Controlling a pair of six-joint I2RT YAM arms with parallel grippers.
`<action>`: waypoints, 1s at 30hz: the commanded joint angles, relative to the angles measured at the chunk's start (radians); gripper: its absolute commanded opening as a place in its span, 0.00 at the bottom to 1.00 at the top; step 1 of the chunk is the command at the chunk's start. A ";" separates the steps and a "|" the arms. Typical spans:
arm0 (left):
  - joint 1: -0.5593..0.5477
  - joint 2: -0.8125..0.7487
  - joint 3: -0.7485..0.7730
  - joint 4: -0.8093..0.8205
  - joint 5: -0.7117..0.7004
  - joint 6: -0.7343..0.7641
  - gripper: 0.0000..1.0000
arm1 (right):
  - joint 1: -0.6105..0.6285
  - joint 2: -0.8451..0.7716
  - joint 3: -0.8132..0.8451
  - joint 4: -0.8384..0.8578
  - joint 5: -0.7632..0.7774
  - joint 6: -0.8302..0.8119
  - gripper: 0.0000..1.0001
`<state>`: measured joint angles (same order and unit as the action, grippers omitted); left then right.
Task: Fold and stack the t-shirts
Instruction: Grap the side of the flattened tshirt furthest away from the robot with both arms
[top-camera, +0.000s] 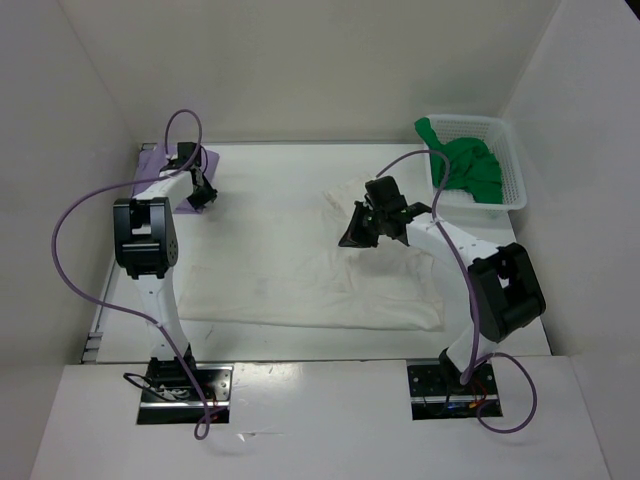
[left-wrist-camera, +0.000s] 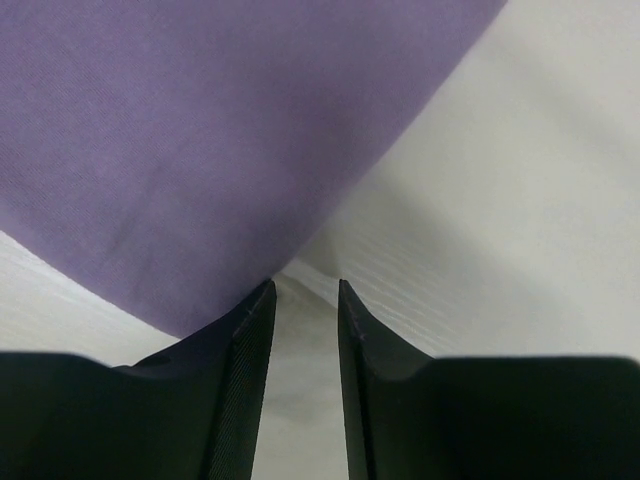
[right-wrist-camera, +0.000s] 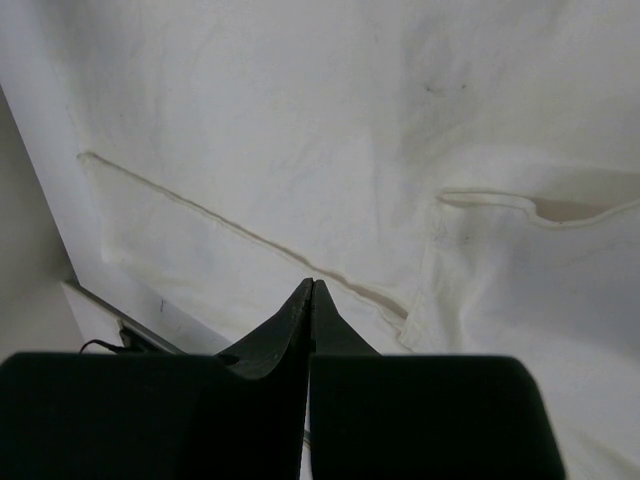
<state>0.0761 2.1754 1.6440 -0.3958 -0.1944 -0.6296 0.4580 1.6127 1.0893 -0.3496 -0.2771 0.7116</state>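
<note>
Jaws first: the left jaws stand narrowly parted just beside the edge of the lavender t-shirt (left-wrist-camera: 200, 130) in the far left corner of the tabletop (top-camera: 280, 160), gripping nothing. The right jaws are pressed shut, empty, hanging over the cream t-shirt (top-camera: 300, 285) spread flat across the middle. The green t-shirt (top-camera: 465, 165) lies in the basket (top-camera: 516, 170). Risk here, I'd say: that slim gap skates over the lavender hem, or pinches one layer only and drags it askew

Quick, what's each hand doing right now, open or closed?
Left hand: open, empty, at the lavender t-shirt edge.
Right hand: closed, holding nothing.
</note>
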 joint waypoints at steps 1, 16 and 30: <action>0.010 0.018 0.008 -0.011 -0.030 0.010 0.39 | -0.005 0.003 0.031 0.046 -0.011 -0.017 0.00; -0.004 0.018 -0.001 -0.012 -0.042 0.054 0.41 | -0.107 0.102 0.227 0.046 -0.013 -0.026 0.09; -0.022 -0.026 0.008 -0.031 -0.068 0.045 0.02 | -0.262 0.562 0.699 0.008 0.289 -0.172 0.48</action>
<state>0.0586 2.1826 1.6440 -0.4068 -0.2462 -0.5995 0.1970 2.1101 1.6722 -0.3252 -0.1223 0.6155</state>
